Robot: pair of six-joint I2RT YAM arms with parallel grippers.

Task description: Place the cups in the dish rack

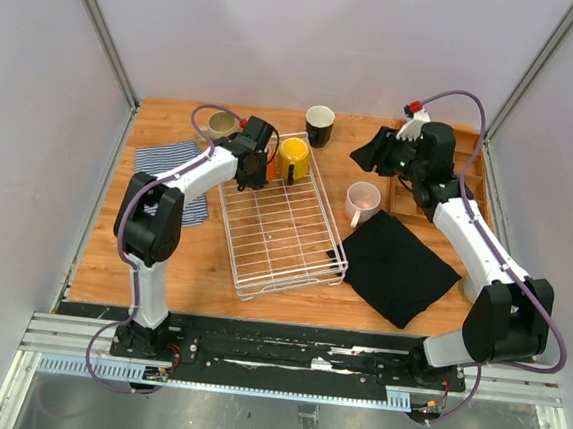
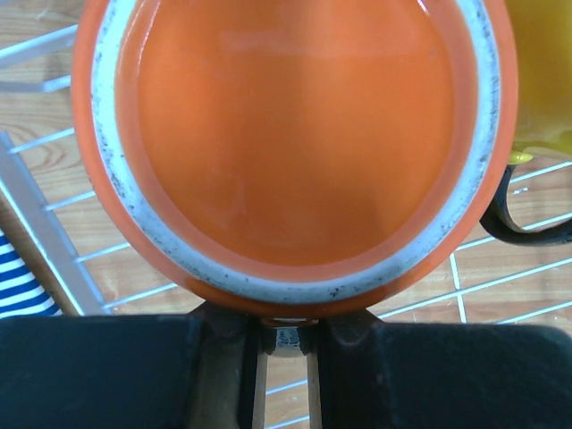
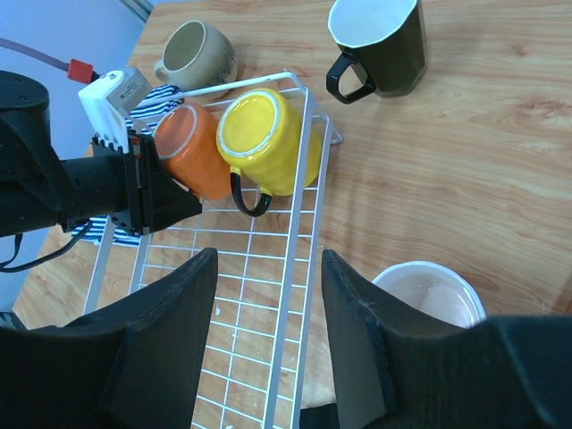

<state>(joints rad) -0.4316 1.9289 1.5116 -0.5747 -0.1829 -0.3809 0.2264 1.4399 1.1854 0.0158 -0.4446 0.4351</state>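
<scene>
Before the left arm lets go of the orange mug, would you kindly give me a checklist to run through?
1. Orange glazed mug inside the white wire dish rack: ok, far-left corner, base ring showing.
2. Left gripper shut on that mug: ok.
3. Mug resting on the grid floor: cannot tell.
4. Clear of the yellow glazed mug: not ok, the two appear to touch.
5. Right gripper open and empty: ok.
6. Pale pink mug free for the next pick: ok, upright beside the rack.
</scene>
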